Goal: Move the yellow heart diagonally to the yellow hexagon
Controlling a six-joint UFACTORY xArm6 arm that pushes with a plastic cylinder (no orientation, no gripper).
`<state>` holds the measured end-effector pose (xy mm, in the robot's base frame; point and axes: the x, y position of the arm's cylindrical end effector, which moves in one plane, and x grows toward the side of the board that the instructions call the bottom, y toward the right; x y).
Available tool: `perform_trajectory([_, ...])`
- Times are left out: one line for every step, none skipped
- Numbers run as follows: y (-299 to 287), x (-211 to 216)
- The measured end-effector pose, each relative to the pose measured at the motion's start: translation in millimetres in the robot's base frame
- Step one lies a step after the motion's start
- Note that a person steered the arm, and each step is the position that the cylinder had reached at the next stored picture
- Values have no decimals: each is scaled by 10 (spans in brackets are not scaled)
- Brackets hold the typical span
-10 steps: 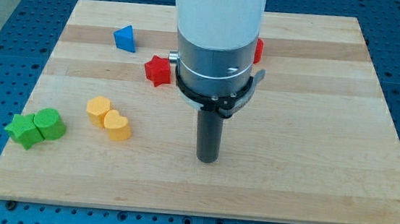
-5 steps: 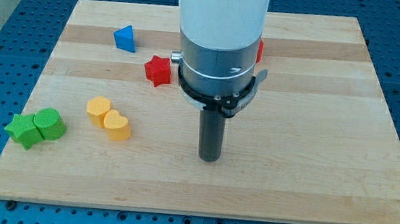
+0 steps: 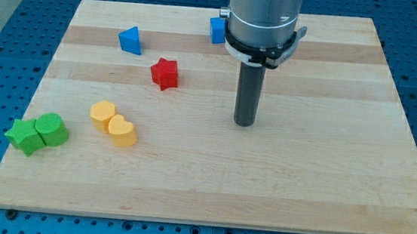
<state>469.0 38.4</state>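
Note:
The yellow heart (image 3: 122, 131) lies at the view's lower left, touching the yellow hexagon (image 3: 103, 114), which sits just up and to its left. My tip (image 3: 244, 123) rests on the board near the middle, well to the right of both yellow blocks and apart from every block.
A red star (image 3: 165, 73) sits up and left of my tip. A blue triangle-like block (image 3: 130, 40) lies near the view's top left. A blue block (image 3: 217, 29) shows beside the arm at the top. A green star (image 3: 23, 136) and a green block (image 3: 52, 129) touch at the far left.
My tip has moved up and slightly right, away from the view's bottom. The blue block at the top has come into sight; the red block behind the arm is now hidden.

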Motion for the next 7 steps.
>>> perform_trajectory([22,394])
perform_trajectory([7,871])
perform_trajectory([-66,1059])
perform_trajectory([-175,1458])
perform_trajectory([-364,1486])
perform_trajectory([-559,1498])
perform_trajectory([-1059,1483])
